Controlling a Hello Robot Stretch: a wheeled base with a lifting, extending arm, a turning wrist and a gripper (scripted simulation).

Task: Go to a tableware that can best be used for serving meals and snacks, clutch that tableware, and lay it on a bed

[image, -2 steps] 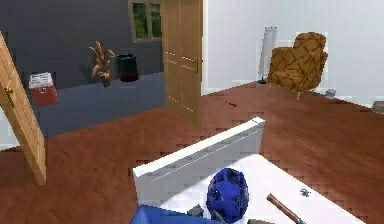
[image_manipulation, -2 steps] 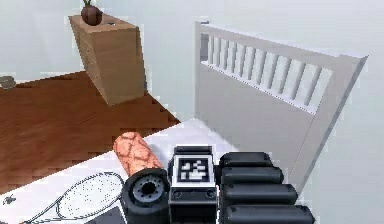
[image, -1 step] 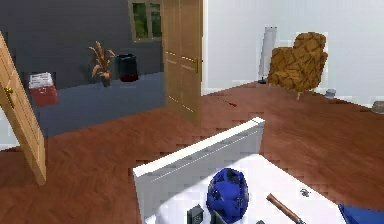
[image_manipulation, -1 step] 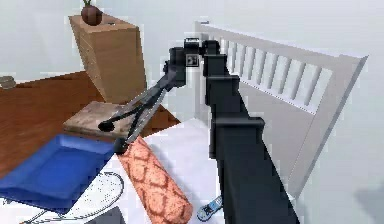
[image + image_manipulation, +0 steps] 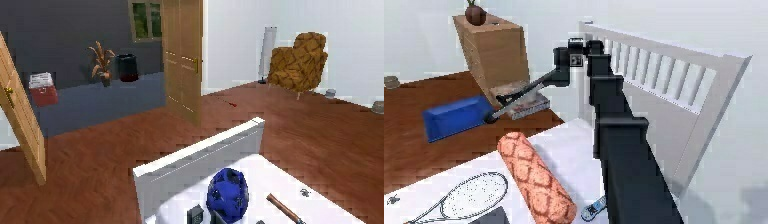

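- The forward view looks ahead and a little down from the robot. The bed and its white end board are near, at the bottom edge, and the armchair is far across the floor.
- The arm side view looks from the robot's body out along the arm, low over the white sheet, with the slatted board near.
- Both views share the bed.

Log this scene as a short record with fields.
bed: white bed with a slatted white end board
on bed: orange patterned pillow; tennis racket; blue bag-like thing
floor: blue tray
furniture: wooden cabinet with a plant on top; armchair
gripper: gripper beyond the bed's edge, near the blue tray; cannot tell whether it holds anything
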